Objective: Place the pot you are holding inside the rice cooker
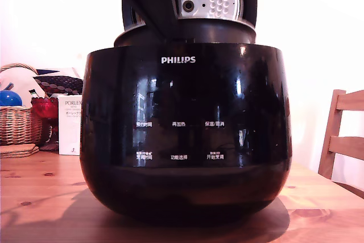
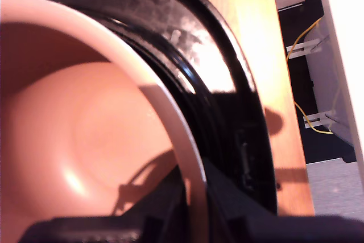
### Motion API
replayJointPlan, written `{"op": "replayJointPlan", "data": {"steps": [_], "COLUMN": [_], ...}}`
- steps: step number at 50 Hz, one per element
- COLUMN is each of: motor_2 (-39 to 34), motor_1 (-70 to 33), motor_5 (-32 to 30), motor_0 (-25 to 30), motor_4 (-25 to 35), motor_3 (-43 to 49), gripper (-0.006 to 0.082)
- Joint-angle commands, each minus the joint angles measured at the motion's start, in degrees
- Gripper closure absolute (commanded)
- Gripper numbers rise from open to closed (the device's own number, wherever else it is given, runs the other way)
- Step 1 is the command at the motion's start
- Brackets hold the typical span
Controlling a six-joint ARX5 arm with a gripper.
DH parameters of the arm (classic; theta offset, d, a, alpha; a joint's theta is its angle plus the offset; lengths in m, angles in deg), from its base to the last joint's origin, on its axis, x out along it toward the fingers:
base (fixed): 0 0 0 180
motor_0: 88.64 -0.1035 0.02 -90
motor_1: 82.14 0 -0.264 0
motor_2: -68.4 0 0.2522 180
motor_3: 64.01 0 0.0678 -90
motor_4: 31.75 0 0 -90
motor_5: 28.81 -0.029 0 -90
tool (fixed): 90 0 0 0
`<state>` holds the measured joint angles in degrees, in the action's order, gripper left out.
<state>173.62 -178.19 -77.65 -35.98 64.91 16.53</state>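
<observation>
Jaws closed on pot (image 2: 85,140) rim

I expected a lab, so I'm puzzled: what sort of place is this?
Most likely a home dining area: a Philips rice cooker stands on a wooden table that also holds a wicker basket, with a wooden chair beside it.

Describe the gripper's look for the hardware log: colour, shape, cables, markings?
The gripper is plain black throughout. The wrist view shows flat, angular jaws. The exterior view shows a blocky, wedge-shaped black body with hard edges. No cables, labels or markings show on it in either view.
</observation>
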Motion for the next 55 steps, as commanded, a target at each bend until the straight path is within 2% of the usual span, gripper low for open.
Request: {"op": "replayJointPlan", "data": {"steps": [1, 19, 40, 48, 55], "motor_2": [1.38, 1.38, 1.57, 3.37, 8.20], "motor_1": [0.87, 0.87, 0.87, 0.92, 0.92], "motor_5": [-1.11, 0.04, 2.60, 4.39, 6.97], "motor_0": [1.88, 2.60, 2.58, 2.58, 2.58], "motor_4": [1.40, 1.42, 1.42, 0.96, 0.09], "motor_3": [-0.94, -1.27, -0.22, 3.06, 7.80], "gripper": [0.0791, 0.0788, 0.0599, 0.0596, 0.0596]}}
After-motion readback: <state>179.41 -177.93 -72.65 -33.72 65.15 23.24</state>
